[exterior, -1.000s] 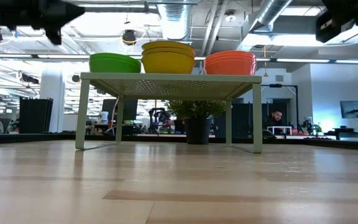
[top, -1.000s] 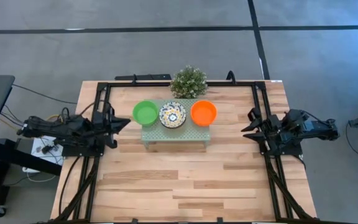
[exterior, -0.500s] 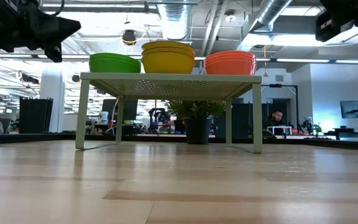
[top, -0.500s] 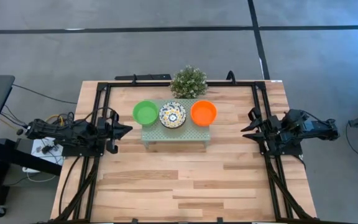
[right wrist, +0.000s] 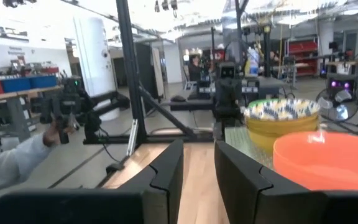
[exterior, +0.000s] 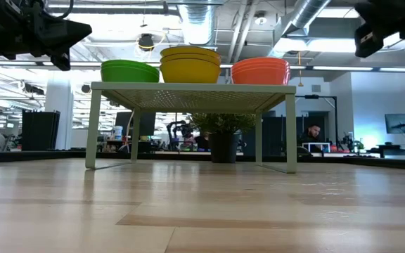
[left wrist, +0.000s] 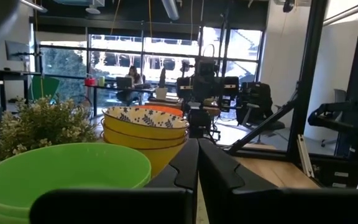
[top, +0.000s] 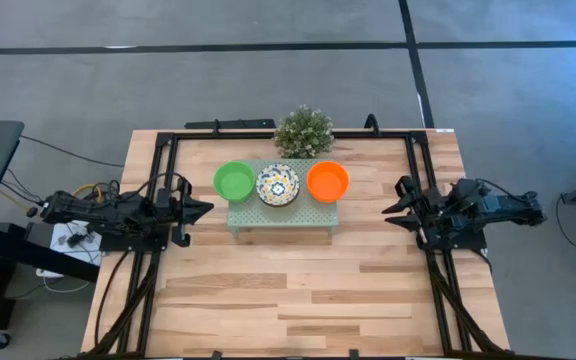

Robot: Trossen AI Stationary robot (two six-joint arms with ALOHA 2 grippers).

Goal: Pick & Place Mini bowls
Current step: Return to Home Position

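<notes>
The green bowls (top: 233, 181), the patterned bowls (top: 278, 185) and the orange bowls (top: 327, 181) sit stacked in a row on the pale green platform (top: 283, 215). Green is at its 9 o'clock end, orange at its 3 o'clock end, and patterned between them. The plant (top: 303, 131) stands just behind the platform at 12 o'clock. The left gripper (top: 206, 206) hangs at 9 o'clock of the platform, near the green bowls, fingers pressed together and empty. The right gripper (top: 390, 207) hangs at 3 o'clock, well apart from the orange bowls, fingers parted by a narrow gap, holding nothing. Both are above the wooden table (top: 268, 290).
</notes>
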